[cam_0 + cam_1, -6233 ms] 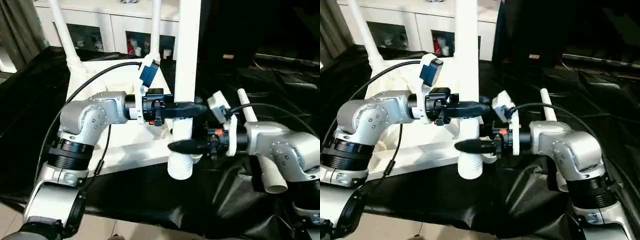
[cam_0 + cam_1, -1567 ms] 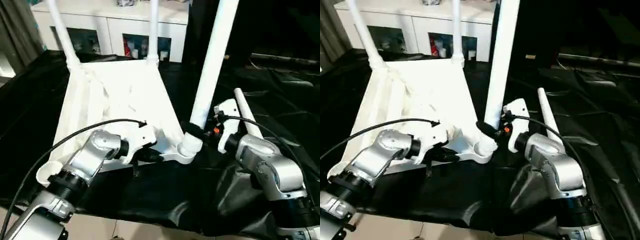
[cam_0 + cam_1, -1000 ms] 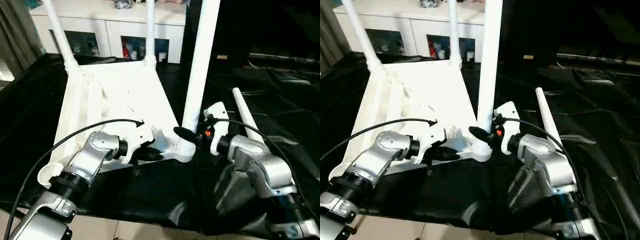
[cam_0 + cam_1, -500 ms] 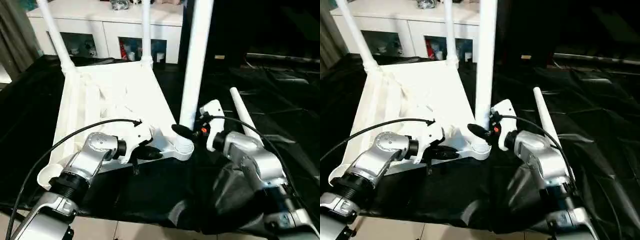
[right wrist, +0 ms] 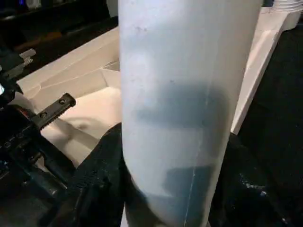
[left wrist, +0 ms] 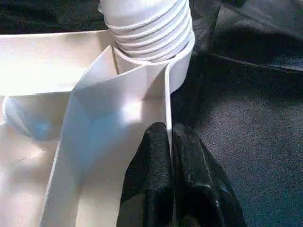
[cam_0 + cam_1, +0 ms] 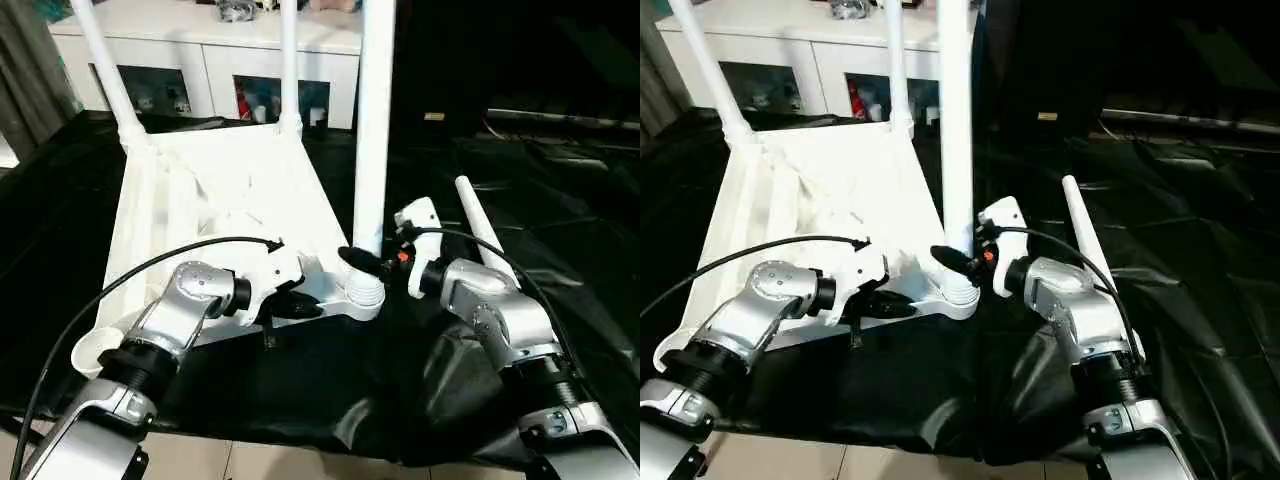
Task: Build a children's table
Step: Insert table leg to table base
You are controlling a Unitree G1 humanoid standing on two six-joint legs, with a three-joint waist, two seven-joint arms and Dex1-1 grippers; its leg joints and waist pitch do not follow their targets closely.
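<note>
The children's table's white tabletop (image 7: 230, 190) lies underside up on black cloth. Two white legs (image 7: 105, 70) (image 7: 288, 60) stand in its far corner sockets. A third leg (image 7: 372, 120) stands upright in the near right socket (image 7: 362, 295), its threaded end (image 6: 147, 23) seated there. My right gripper (image 7: 362, 262) is shut on this leg (image 5: 189, 94) just above the socket. My left gripper (image 6: 171, 137) is shut on the tabletop's thin near rim (image 6: 166, 94), close to that socket. A fourth leg (image 7: 480, 230) lies loose on the cloth beside my right arm.
The near left corner socket (image 7: 95, 350) holds nothing. A white glass-doored cabinet (image 7: 200, 70) stands behind the tabletop. Wrinkled black cloth (image 7: 330, 400) covers the surface, and its front edge drops to a tiled floor (image 7: 250, 465). A black cable (image 7: 150, 275) loops over my left arm.
The leg in my right gripper has swung from a slight lean to upright in the near right socket. My left gripper has kept its hold on the rim.
</note>
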